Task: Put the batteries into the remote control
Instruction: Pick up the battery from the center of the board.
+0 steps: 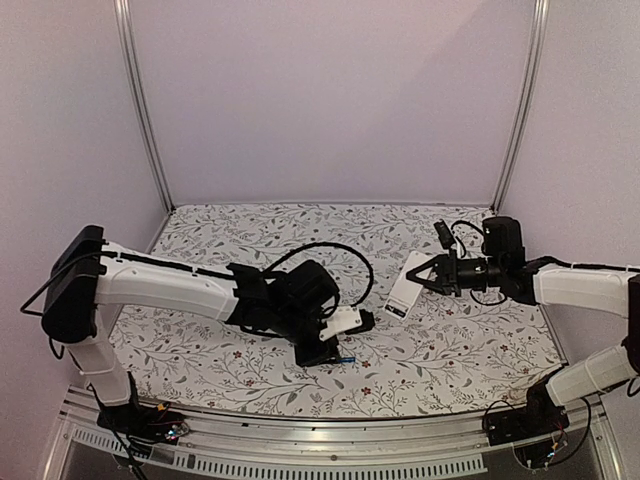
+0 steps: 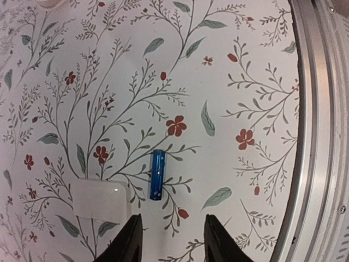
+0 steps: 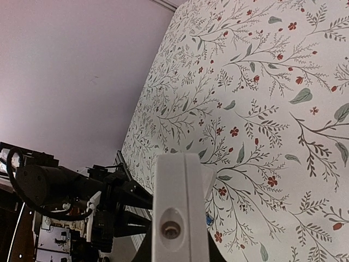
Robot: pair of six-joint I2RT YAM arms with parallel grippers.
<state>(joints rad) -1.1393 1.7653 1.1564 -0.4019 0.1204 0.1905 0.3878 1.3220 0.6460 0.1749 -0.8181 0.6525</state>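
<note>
A blue battery (image 2: 157,174) lies on the flowered tabletop just beyond my left gripper (image 2: 173,243), closer to its left finger (image 2: 128,240). That gripper's jaws stand apart with nothing between them. In the top view the same battery (image 1: 345,360) shows as a small blue speck beside the left gripper (image 1: 330,348). My right gripper (image 1: 427,275) is shut on the white remote control (image 1: 404,285) and holds it above the table, right of centre. In the right wrist view the remote control (image 3: 175,207) points end-on away from the camera.
A small flat white cover piece (image 2: 102,199) lies on the table just left of the battery. A metal rail (image 2: 316,136) runs along the table's near edge. A black cable (image 1: 345,250) loops over the left arm.
</note>
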